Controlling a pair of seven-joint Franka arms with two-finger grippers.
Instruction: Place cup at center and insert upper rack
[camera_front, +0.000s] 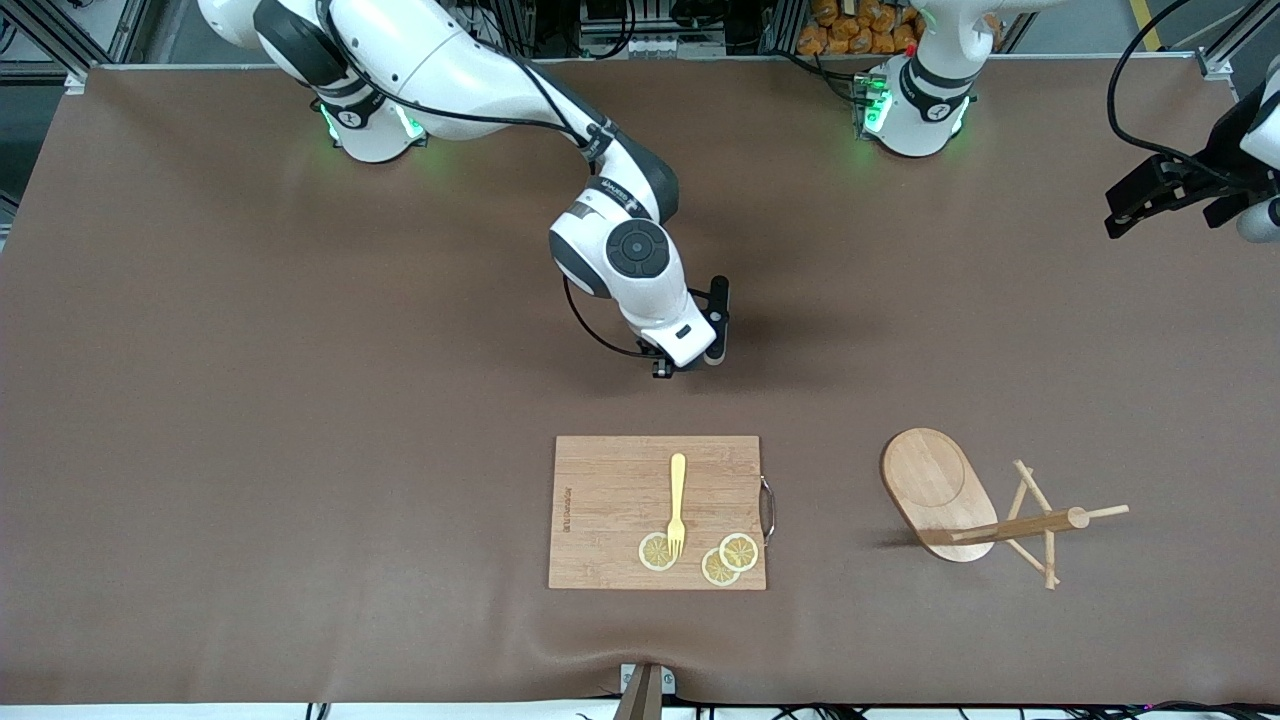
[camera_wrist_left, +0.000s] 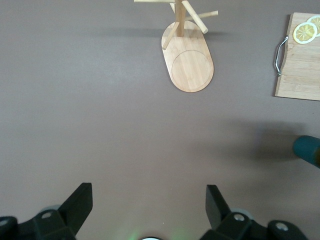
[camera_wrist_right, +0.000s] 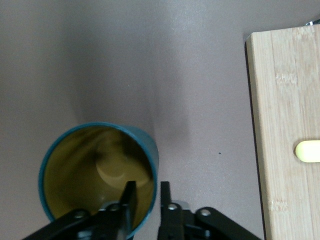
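The right end effector (camera_front: 700, 358) is observed low over the table (camera_front: 300, 400), farther from the front camera than the cutting board (camera_front: 610, 500). In the right wrist view, its fingers (camera_wrist_right: 131, 200) straddle the rim of the cup (camera_wrist_right: 95, 170), slightly parted; whether the wall is gripped cannot be told. The cup stands upright at the table's middle. The upper rack (camera_front: 940, 490) stands beside the board, toward the left arm's end. The left end effector (camera_wrist_left: 149, 210), wide open, waits high over the back right of the table and is judged nearer.

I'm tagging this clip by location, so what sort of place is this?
Probably a robotics lab staged as a kitchen: two robot arms bolted along a covered table, aluminium framing at its edge, and props such as a cutting board and a mug stand.
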